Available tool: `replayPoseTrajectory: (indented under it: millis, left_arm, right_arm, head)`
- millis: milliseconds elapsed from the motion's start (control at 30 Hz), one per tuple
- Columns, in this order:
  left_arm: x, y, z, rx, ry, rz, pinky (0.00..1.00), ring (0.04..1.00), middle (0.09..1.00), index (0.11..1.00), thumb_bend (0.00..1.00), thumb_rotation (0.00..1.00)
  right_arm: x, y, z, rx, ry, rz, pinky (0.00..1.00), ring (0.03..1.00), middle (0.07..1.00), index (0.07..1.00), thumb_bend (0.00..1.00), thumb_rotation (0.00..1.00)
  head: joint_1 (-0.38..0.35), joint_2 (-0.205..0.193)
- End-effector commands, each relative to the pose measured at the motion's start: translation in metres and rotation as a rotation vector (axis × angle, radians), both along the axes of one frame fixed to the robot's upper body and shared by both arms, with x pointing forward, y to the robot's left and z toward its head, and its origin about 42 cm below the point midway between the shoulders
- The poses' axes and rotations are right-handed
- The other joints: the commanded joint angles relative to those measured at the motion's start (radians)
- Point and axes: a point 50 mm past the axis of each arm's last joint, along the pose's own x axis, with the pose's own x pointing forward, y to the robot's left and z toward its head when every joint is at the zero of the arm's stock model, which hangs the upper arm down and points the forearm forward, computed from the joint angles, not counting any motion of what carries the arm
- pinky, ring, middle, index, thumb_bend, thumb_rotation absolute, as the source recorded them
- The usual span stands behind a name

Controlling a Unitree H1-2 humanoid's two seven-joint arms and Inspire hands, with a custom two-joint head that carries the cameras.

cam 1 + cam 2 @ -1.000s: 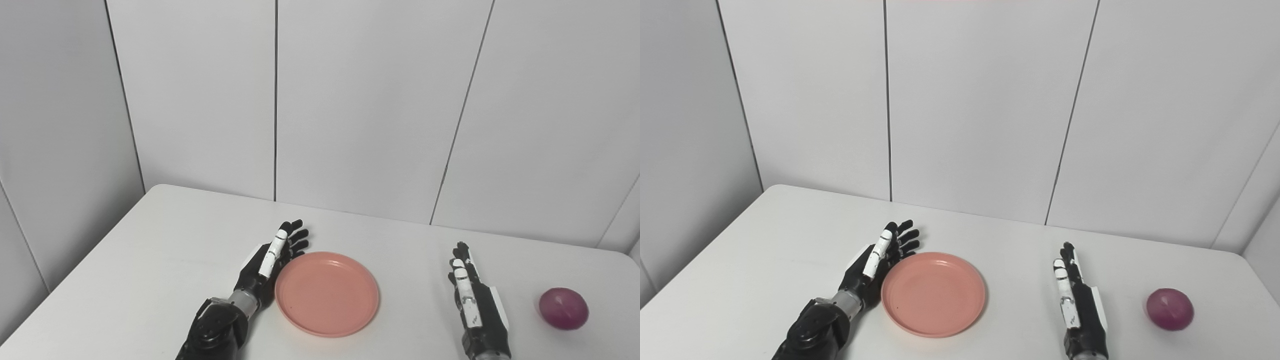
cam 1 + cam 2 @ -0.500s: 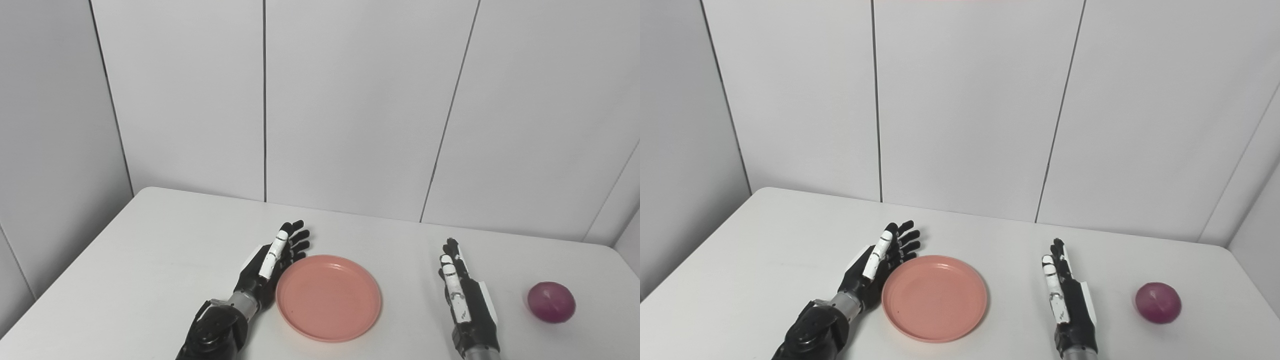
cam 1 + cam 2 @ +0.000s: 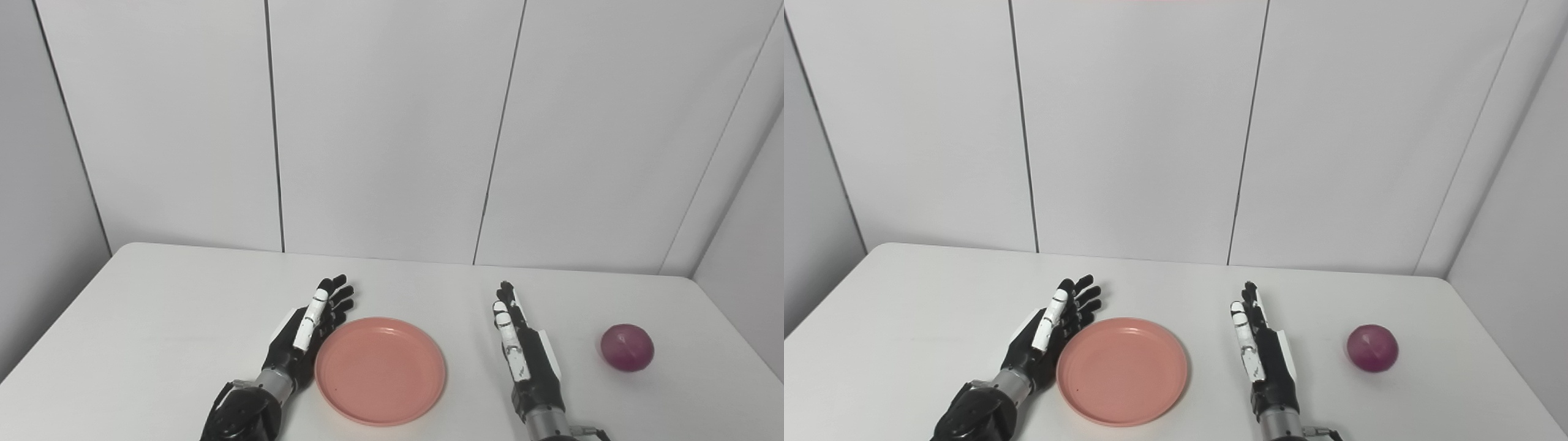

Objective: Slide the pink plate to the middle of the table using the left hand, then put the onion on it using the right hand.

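Pink plate (image 3: 380,369): lies flat and empty on the white table (image 3: 153,318), near the front edge and roughly midway across; judged to be at or close to its goal spot, so the sliding step looks all but finished.
Left hand (image 3: 304,334): flat, set on edge, fingers straight and together, palm side touching the plate's left rim; it grips nothing. This blade-like pose suits pushing the plate sideways rather than lifting it.
Right hand (image 3: 522,355): also flat with fingers extended, holding nothing, resting between plate and onion and apart from both; judged to be waiting for its turn.
Onion (image 3: 626,347): purple and round, sits on the table to the right of the right hand, well apart from the plate and near the right edge.
Step in hand: end of step 1 of 2; step 2, moving the onion, not yet begun.
Next move, as judged: the right hand must travel rightward, curl around the onion, then carry it over the plate.
Risk: a round onion may roll if nudged before the fingers enclose it.
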Motion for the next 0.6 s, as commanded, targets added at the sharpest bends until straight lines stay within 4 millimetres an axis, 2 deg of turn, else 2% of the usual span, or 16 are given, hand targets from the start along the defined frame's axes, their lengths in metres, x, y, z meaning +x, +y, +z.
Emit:
replayPoseTrajectory:
  millis: [0, 233, 567]
  left_arm:
    - [0.014, -0.009, 0.027, -0.014, -0.089, -0.020, 1.00, 0.955, 0.959, 0.951, 0.63, 1.00]
    - [0.014, -0.017, 0.030, -0.026, -0.088, -0.021, 0.99, 0.955, 0.961, 0.955, 0.64, 1.00]
    - [0.008, -0.026, 0.024, -0.017, -0.078, -0.015, 1.00, 0.973, 0.977, 0.973, 0.64, 1.00]
  right_arm:
    - [0.014, 0.008, 0.030, 0.006, -0.123, 0.017, 1.00, 0.999, 1.000, 1.000, 0.60, 0.97]
    - [0.016, 0.008, 0.034, 0.014, -0.124, 0.015, 1.00, 1.000, 1.000, 1.000, 0.59, 0.97]
    - [0.014, 0.007, 0.037, 0.009, -0.128, 0.009, 1.00, 0.994, 0.998, 0.993, 0.60, 0.97]
  head:
    - [-0.008, 0.007]
    - [-0.016, 0.033]
    - [-0.014, 0.041]
